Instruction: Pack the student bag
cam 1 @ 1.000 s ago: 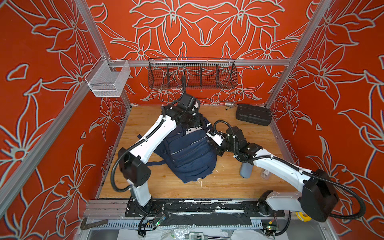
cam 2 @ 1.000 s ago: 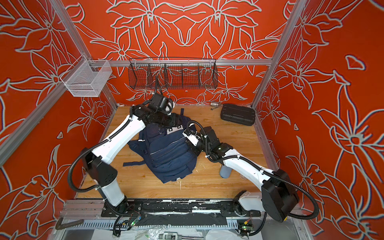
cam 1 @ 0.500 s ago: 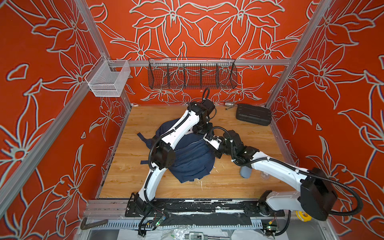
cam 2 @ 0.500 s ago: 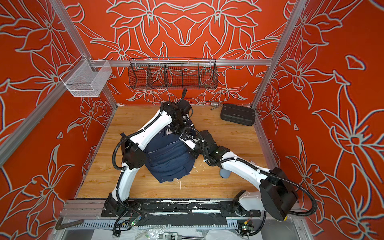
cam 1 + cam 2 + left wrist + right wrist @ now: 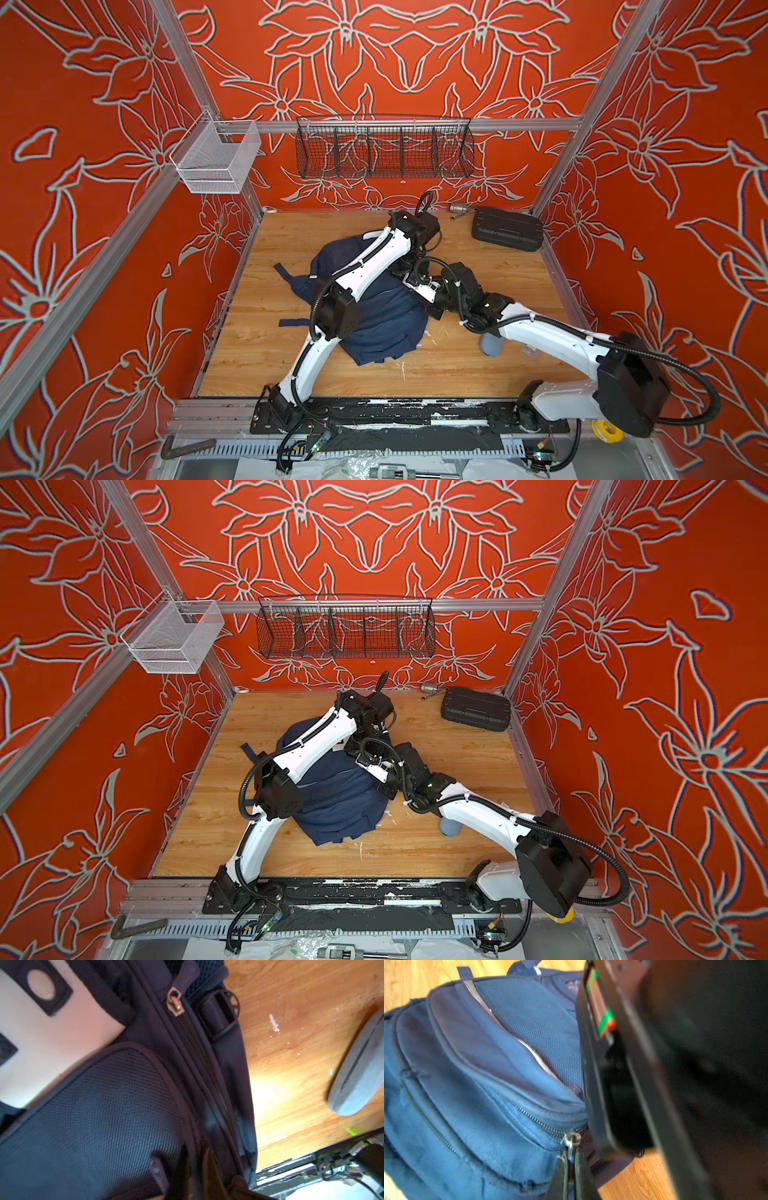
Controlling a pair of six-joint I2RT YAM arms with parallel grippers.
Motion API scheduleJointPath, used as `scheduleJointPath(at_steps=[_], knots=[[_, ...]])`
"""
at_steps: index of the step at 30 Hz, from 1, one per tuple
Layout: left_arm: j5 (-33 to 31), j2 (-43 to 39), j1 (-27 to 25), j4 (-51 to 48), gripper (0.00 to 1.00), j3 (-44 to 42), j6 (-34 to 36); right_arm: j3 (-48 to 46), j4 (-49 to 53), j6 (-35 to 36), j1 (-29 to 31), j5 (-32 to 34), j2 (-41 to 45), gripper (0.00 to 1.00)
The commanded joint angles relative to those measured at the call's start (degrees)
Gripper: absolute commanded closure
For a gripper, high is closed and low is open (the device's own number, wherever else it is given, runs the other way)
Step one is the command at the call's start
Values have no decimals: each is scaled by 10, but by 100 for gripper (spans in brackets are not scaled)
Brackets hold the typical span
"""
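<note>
While right fingers pinch its zip pull, student bag against them

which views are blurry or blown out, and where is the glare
Left wrist view: a glare patch on the wooden table, the white patch on the student bag washed pinkish, the bottom edge smeared. Right wrist view: the black housing close up is out of focus; the zip pull is fairly sharp. Both top views: sharp, evenly lit.

Student bag fills the frame: navy mesh panel, white patch with dark squares, zip slider, black strap buckle. Left gripper, jaws closed, against the zip seam. Grey oval case lies apart on the table.
</note>
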State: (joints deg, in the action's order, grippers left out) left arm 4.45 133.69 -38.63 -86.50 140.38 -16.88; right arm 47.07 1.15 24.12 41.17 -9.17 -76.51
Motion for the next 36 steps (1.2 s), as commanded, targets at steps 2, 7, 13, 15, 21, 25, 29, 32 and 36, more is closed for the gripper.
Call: scheduleJointPath(at_steps=[2, 7, 13, 15, 21, 25, 29, 32, 36], knots=[[45, 11, 14, -21, 100, 45, -33, 37, 30, 12, 16, 19, 0, 100], [120, -36, 54, 75, 100, 22, -127, 44, 42, 1, 56, 53, 4, 100], [161, -101, 97, 220, 100, -24, -254, 36, 22, -28, 107, 91, -9, 100], [163, -106, 100, 250, 100, -25, -292, 41, 12, -42, 123, 100, -22, 100], [163, -101, 100, 325, 100, -32, -380, 76, -10, -64, 174, 110, -70, 100], [154, -100, 111, 351, 100, -30, -414, 84, -16, -59, 191, 83, -92, 100], [138, -107, 136, 372, 100, -30, -450, 74, -53, -45, 199, 10, -105, 100], [120, -111, 154, 387, 100, -29, -471, 77, -69, -46, 203, -16, -118, 100], [107, -105, 180, 374, 100, -10, -469, 74, -58, -51, 204, 14, -111, 100]])
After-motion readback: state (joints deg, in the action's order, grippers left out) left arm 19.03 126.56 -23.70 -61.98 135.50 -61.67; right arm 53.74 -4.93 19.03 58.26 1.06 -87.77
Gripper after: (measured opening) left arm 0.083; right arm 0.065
